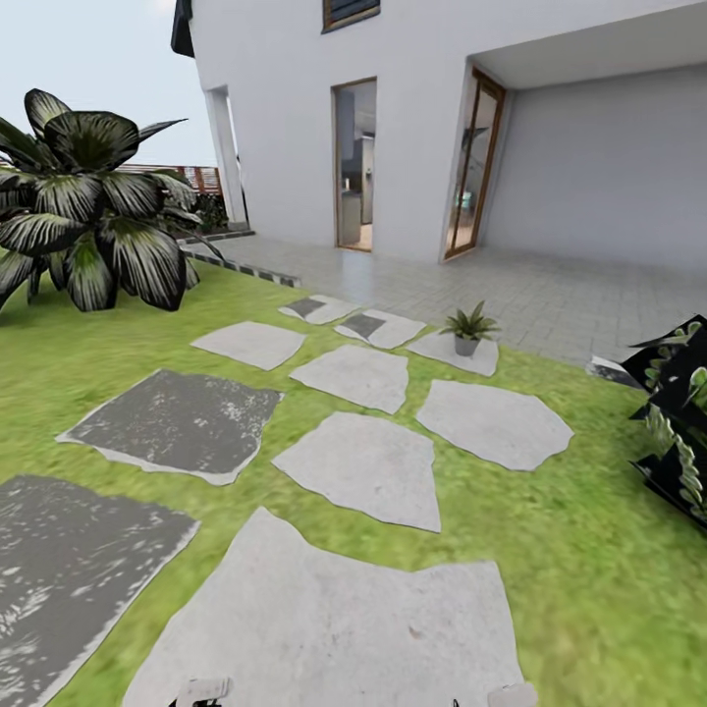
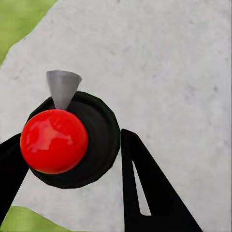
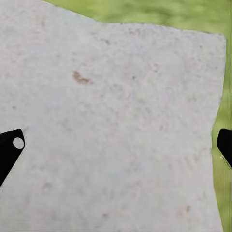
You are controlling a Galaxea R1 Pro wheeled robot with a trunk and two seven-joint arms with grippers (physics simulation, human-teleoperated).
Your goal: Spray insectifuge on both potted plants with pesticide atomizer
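**One potted plant ahead, atomizer between the left fingers**

One white house [image 1: 442, 118] filled the far side of the head view, with an open doorway and a glazed wooden door beside a recessed bay. Below it ran grey paving [image 1: 550, 295], then the lawn [image 1: 589, 550], crossed by pale and dark stepping stones [image 1: 358, 466]. A big dark-leaved bush [image 1: 88, 211] stood at the lawn's left edge, and part of another dark plant [image 1: 678, 412] cut in from the right. A potted plant [image 1: 468, 330], a low green rosette in a grey pot, sat on a far stone, close to the paving.

In the left wrist view, the left gripper [image 2: 72, 164] hung over a pale stone [image 2: 174, 72], its dark fingers [image 2: 145, 193] on either side of the pesticide atomizer [image 2: 54, 141], seen end-on as a red dome with a grey nozzle and black body; they appeared clamped on it.

In the right wrist view, the right gripper [image 3: 116, 147] had its fingertips [image 3: 9, 147] spread wide apart over bare stone slab [image 3: 116, 121], well apart from anything.
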